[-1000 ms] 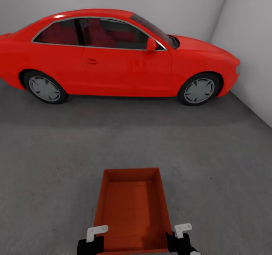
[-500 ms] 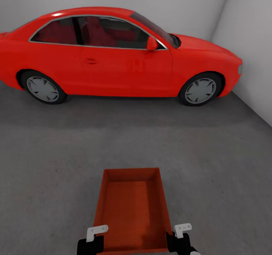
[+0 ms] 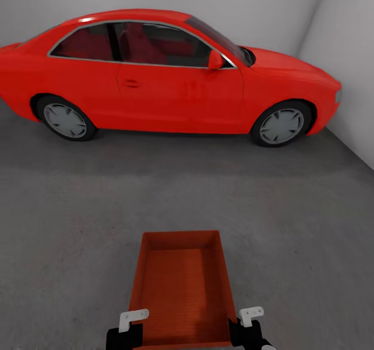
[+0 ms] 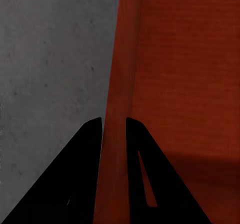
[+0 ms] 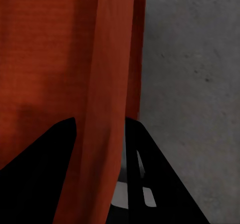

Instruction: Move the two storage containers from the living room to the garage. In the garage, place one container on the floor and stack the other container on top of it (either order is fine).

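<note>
- Head camera is looking forward and down across the floor (image 3: 78, 225) toward the car (image 3: 166, 72).
- Wrist cameras are looking closely along the container (image 3: 179, 287) walls clamped between their jaws, sharing container and floor.

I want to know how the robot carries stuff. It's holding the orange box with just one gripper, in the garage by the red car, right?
Not quite: both grippers hold it. The left gripper pinches one side wall of the container, and the right gripper pinches the other, as each wrist view shows. The red car is indeed nearby.

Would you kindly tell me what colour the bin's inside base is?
Orange-red with fine ribbing; the bin shows it best in the head view.
</note>
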Controlling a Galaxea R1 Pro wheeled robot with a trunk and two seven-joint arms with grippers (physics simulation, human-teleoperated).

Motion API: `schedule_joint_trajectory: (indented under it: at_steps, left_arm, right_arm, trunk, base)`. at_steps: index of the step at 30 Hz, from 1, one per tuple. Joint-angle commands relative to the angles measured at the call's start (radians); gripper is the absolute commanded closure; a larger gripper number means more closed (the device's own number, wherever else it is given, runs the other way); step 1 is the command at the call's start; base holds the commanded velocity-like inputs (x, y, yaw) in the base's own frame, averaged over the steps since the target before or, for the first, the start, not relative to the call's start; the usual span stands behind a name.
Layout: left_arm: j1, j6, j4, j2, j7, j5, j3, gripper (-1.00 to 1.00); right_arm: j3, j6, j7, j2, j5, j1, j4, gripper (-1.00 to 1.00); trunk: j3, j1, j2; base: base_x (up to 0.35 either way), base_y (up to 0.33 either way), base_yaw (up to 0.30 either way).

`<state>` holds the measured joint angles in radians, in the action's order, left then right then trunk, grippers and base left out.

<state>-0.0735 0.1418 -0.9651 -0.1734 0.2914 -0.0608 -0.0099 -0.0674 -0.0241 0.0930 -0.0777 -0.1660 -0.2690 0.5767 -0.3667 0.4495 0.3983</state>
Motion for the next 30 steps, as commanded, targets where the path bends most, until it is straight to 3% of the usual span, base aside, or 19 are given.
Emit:
schedule_joint_trajectory:
  at_steps: [1,30]
  left_arm:
    - [0.0,0.009,0.031,-0.001,0.011,-0.001,-0.01,1.0]
    - [0.0,0.009,0.031,-0.001,0.017,0.0,-0.009,1.0]
  right_arm:
    - [-0.006,-0.033,0.013,-0.017,-0.006,-0.001,0.003,1.0]
    - [-0.008,-0.033,0.013,-0.017,-0.004,-0.001,0.003,1.0]
  trunk:
    - [-0.002,0.0,0.002]
    - [-0.006,0.0,0.002]
  base:
    - [0.0,0.0,0.144]
    - [0.056,0.0,0.009]
